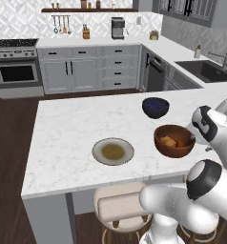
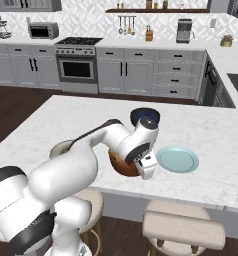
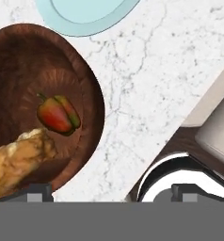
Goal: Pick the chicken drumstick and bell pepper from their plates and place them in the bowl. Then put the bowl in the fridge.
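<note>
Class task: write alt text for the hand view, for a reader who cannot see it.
A reddish-brown wooden bowl on a white marble counter holds a red-green bell pepper and a golden chicken drumstick. A light teal plate sits just beyond the bowl's rim.

Arm bent fwd & low, gripper jaws wide apart, holding nothing.

I see a white marble counter, grey cabinets upper frame, dark wood floor at left, cushioned stools below.
</note>
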### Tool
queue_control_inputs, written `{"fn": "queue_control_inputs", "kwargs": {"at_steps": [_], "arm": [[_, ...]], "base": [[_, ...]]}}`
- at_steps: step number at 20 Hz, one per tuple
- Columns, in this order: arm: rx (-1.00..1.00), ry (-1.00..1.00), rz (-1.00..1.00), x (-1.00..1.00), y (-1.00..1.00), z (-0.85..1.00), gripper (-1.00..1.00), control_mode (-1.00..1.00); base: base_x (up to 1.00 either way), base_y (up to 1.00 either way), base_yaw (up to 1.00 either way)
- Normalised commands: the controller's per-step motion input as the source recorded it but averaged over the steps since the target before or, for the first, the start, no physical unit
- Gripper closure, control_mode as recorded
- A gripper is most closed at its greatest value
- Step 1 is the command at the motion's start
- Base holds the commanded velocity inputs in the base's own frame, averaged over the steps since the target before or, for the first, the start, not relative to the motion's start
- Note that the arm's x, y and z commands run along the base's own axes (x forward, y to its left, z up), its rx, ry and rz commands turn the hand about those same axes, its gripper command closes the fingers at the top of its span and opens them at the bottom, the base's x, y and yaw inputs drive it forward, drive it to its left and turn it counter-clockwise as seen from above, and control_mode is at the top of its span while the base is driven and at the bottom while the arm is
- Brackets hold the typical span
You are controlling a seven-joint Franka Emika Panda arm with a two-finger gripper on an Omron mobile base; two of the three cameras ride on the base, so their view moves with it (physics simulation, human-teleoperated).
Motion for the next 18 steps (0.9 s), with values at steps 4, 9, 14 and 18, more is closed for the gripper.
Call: {"fn": "queue_control_inputs", "kwargs": {"at_steps": [4, 9, 14, 18], "arm": [[0.0, 0.05, 0.0, 0.4, 0.01, -0.31, -1.0, -1.0], [0.0, 0.0, 0.0, 0.3, 0.0, -0.33, -1.0, -1.0], [0.0, 0.02, 0.0, 0.12, 0.01, -0.4, -1.0, -1.0], [0.0, 0.0, 0.0, 0.03, 0.02, -0.33, -1.0, -1.0]], "base": [[0.0, 0.0, 0.0], [0.0, 0.0, 0.0], [0.0, 0.0, 0.0], [0.0, 0.0, 0.0]]}}
